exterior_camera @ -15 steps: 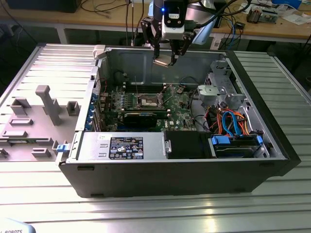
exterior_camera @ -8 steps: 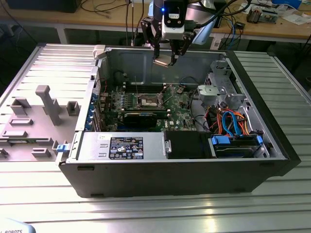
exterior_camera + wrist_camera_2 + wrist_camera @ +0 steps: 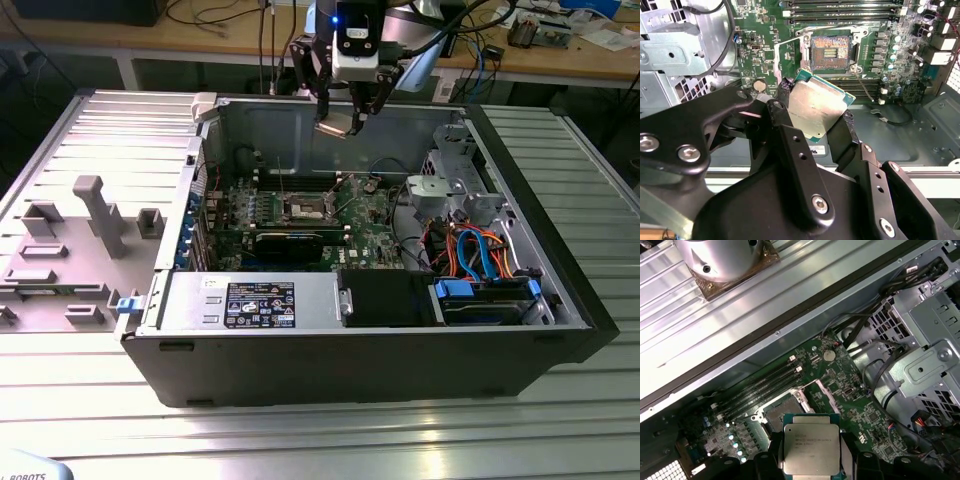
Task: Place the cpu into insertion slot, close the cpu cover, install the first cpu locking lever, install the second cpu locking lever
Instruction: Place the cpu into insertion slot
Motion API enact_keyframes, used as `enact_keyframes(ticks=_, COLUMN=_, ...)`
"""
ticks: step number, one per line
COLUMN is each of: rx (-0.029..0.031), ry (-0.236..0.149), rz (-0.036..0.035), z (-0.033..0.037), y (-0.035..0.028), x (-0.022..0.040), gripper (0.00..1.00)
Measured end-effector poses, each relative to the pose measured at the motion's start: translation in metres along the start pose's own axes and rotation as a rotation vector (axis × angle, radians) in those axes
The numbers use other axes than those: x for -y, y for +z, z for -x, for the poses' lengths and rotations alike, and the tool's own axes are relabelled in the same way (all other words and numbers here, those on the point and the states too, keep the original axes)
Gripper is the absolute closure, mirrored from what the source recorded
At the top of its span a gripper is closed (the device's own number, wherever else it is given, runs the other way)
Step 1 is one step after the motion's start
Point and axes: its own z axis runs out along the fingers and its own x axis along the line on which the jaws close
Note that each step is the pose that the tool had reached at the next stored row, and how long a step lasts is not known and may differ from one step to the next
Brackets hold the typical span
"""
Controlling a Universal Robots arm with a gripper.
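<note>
On the exterior view's left, a grey fixture tray (image 3: 70, 250) lies beside the open computer case (image 3: 400, 370). In the upper centre of that view the gripper (image 3: 343, 118) hangs above the motherboard (image 3: 370, 215), clamped on the cpu (image 3: 337, 128), whose two opposite edges sit between its fingers (image 3: 784, 89). The bare socket (image 3: 303, 210) lies below, apart from the cpu.

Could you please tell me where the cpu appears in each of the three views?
Exterior view: the cpu hangs in the gripper, above the open case.
Second wrist view: the cpu sits tilted in the gripper, near the socket.
First wrist view: the cpu, metal top toward the camera, just in front of the socket.
Shared landmark: the empty socket on the green board.
</note>
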Motion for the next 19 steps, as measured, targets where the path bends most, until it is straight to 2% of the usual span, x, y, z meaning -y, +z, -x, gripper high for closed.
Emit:
enact_keyframes(ticks=6, rx=0.0036, ry=0.040, rz=0.0007, z=0.0000, y=0.0001, x=0.0000, gripper=0.46)
enact_keyframes(ticks=9, rx=0.0074, ry=0.083, rz=0.0017, z=-0.0002, y=0.0003, x=0.0002, gripper=0.46)
enact_keyframes(ticks=12, rx=0.0092, ry=0.102, rz=0.0019, z=-0.0014, y=0.0004, x=0.0009, gripper=0.46)
enact_keyframes(ticks=16, rx=0.0097, ry=0.107, rz=0.0020, z=-0.0070, y=0.0002, x=0.0043, gripper=0.46)
enact_keyframes(ticks=19, rx=0.0097, ry=0.108, rz=0.0021, z=-0.0077, y=0.0002, x=0.0047, gripper=0.46)
